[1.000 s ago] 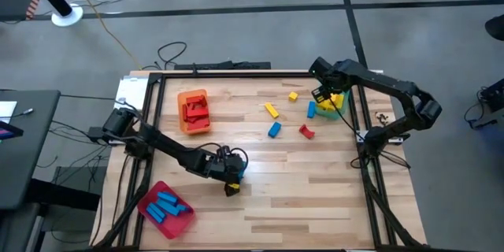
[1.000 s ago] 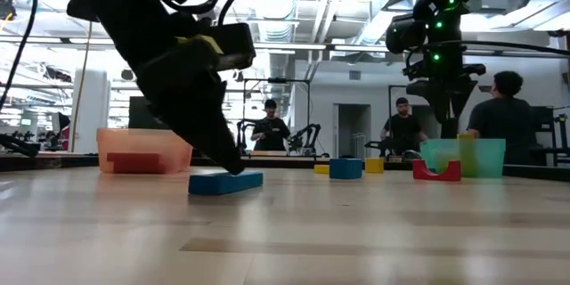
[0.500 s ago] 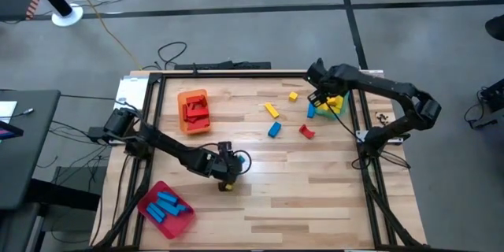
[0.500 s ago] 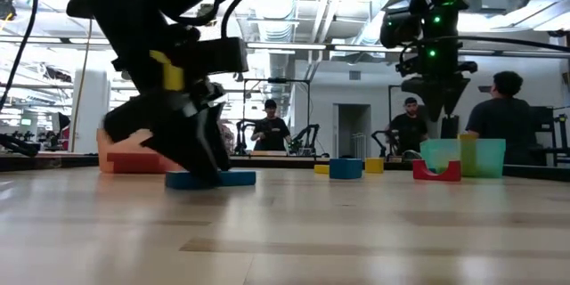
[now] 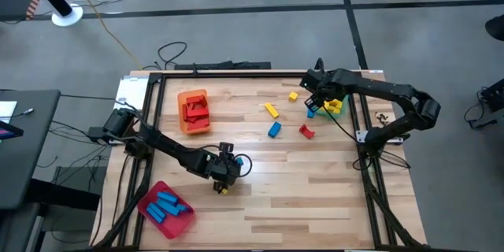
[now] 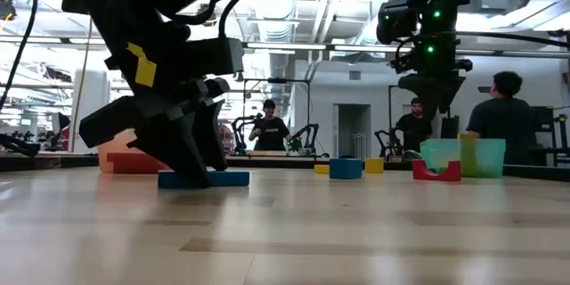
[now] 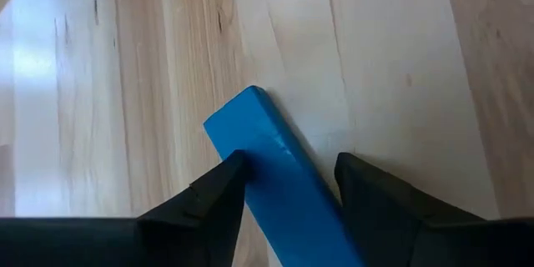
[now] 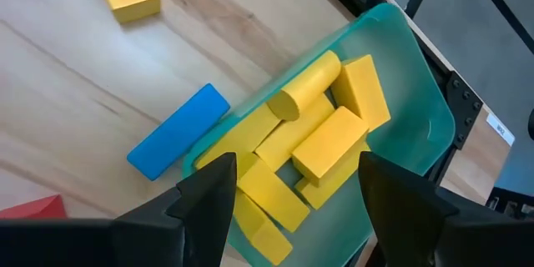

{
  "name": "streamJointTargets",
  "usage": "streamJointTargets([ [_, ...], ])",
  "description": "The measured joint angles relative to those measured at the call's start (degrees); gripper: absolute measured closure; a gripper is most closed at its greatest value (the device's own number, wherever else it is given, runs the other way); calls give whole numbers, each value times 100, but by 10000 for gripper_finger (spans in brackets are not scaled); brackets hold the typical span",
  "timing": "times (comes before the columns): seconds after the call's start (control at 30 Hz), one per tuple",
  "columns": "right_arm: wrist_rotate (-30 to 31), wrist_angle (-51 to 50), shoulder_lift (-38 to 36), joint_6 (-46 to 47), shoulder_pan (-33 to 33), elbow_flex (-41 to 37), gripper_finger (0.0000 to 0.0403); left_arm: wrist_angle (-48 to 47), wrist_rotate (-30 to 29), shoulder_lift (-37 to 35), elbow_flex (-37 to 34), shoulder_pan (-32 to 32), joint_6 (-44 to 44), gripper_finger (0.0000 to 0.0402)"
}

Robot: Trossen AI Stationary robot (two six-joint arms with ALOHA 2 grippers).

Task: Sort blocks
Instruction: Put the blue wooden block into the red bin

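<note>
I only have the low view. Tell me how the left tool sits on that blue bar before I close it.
Observer: In the left wrist view, the left tool is open. Its fingers straddle the blue bar, which lies flat on the wood.
Operator: Say where that bar belongs.
Observer: The high view shows a red tray holding blue blocks, beside the left arm at the picture's lower left.
Operator: Now report the right tool.
Observer: The right wrist view shows the right tool open and empty over the green tray of yellow blocks.
</note>
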Motion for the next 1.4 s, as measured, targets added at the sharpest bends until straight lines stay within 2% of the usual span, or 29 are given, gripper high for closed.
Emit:
streamJointTargets([
  [0.3, 0, 16, -2, 7, 220, -1, 138, -92, 214, -630, -34, 25, -321, 144],
  [0.43, 0, 40, -2, 48, 280, -2, 138, -63, 166, -650, -40, 79, -474, 121],
  [0.63, 2, 66, -2, 57, 410, -2, 138, -321, 205, -660, -43, 136, -904, 116],
  [0.77, 2, 68, -2, 56, 487, -2, 138, -245, 699, -667, -238, 291, -1139, 116],
  [0.87, 2, 70, -2, 90, 549, -2, 138, -123, 818, -678, -384, 406, -1380, 117],
  [1.03, 2, 70, -2, 153, 693, -2, 138, -79, 1125, -689, -476, 542, -1384, 153],
  [1.27, 0, 70, -2, 260, 905, -2, 138, -103, 1474, -689, -478, 550, -883, 278],
  [1.4, 2, 82, -2, 349, 1014, -2, 138, -196, 1555, -703, -418, 551, -665, 281],
])
